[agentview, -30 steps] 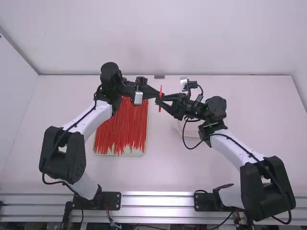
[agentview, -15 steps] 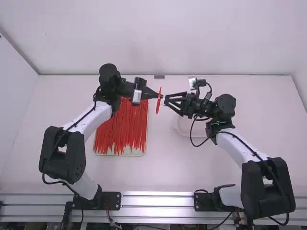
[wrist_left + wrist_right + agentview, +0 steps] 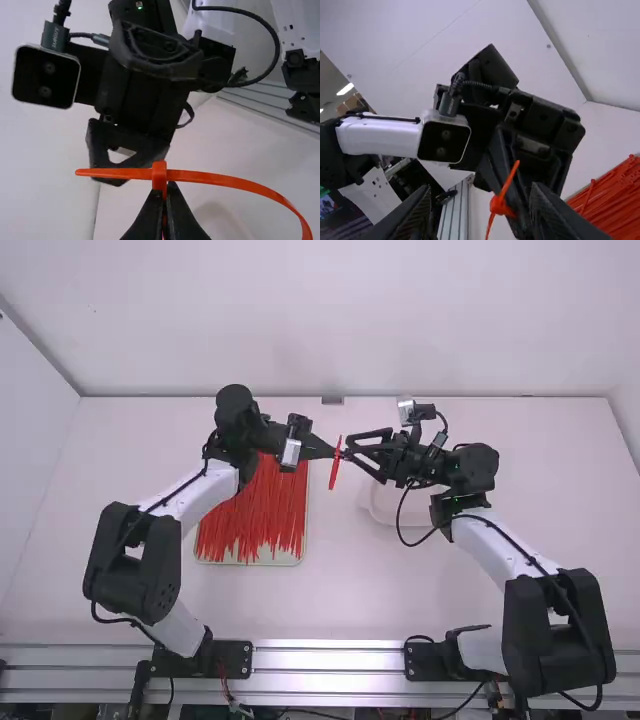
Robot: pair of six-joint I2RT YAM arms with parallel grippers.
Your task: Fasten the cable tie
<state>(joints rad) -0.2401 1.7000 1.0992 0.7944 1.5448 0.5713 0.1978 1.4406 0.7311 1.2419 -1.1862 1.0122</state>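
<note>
**Red cable tie pinched by the left gripper, with the right gripper half open beside it**

We see the red cable tie (image 3: 335, 462) held in the air above the white table (image 3: 520, 440), a little toward 12 o'clock of the table's middle in the high view. There it stands nearly upright, with its lower end tilted slightly toward 7 o'clock. In the left wrist view its strap runs crosswise through the small square head, and one end curves away and downward. We cannot tell whether the strap is locked in the head.

The left gripper (image 3: 330, 452) comes in from 9 o'clock of the tie. Its two fingers are pressed together on the tie at the head. The right gripper (image 3: 350, 452) sits at 3 o'clock of the tie, just beside it. Its fingers are half open and point at the tie.

At 8 o'clock of the tie, a heap of red ties (image 3: 255, 510) lies on a pale tray (image 3: 304, 540) beneath the left arm.
</note>
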